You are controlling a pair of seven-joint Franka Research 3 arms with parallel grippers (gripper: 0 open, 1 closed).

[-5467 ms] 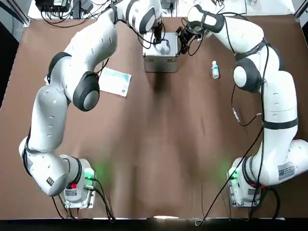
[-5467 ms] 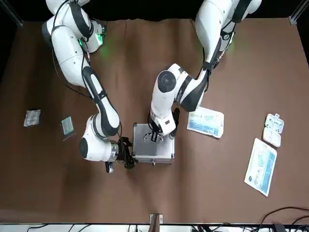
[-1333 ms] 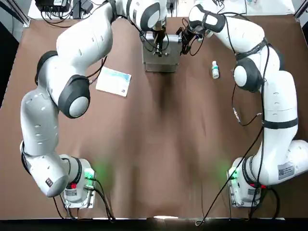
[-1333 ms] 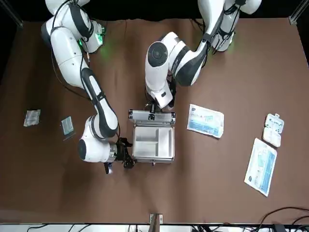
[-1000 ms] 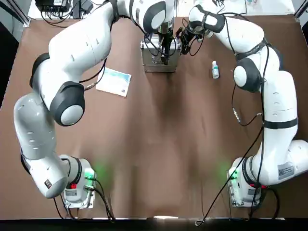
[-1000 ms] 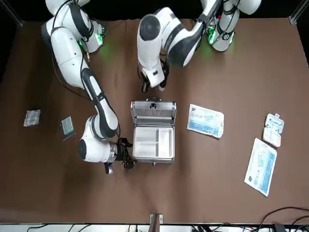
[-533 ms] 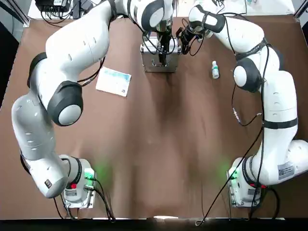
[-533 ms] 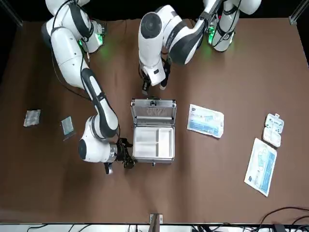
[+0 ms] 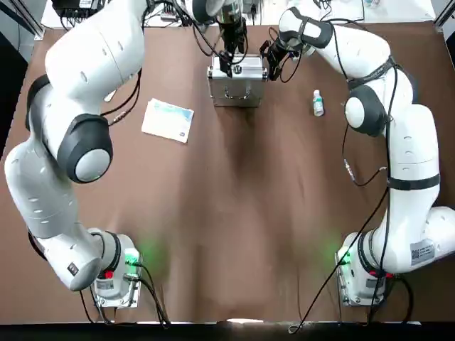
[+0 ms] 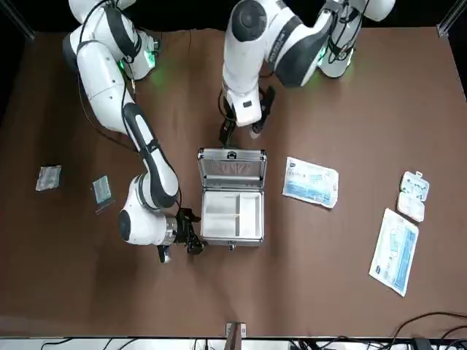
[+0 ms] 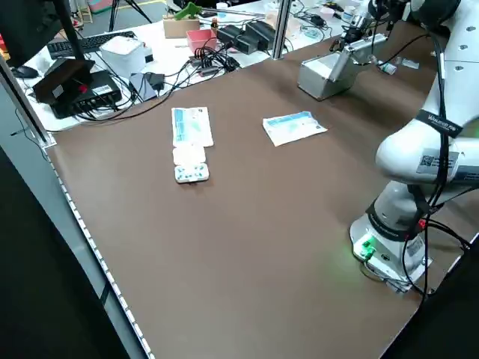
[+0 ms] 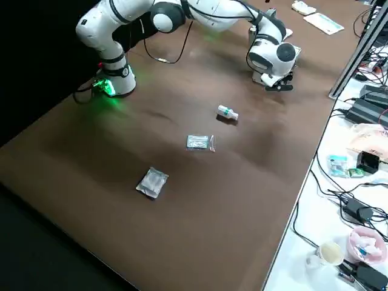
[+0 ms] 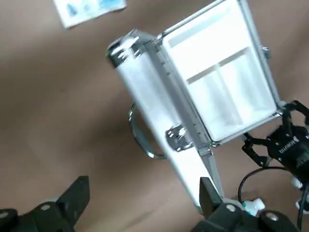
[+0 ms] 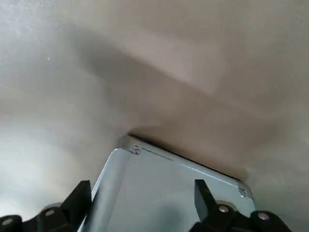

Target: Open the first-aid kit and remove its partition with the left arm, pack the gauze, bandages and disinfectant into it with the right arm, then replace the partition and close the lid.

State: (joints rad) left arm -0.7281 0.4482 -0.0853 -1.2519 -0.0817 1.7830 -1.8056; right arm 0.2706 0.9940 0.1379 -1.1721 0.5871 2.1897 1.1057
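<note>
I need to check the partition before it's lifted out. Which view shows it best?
The left wrist view: the partition fills much of the picture, dividers plain, inside the open case. The front view shows it whole but smaller. In the top view the lid hides it, and of the remaining views only the left side one shows it, small.

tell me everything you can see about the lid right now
The lid is a silver metal panel with a ribbed inner face and a folding wire handle on its outer face. It is swung open, standing up from the case along the hinge on the robot's side. Nothing grips it; the left gripper hangs above, open.
</note>
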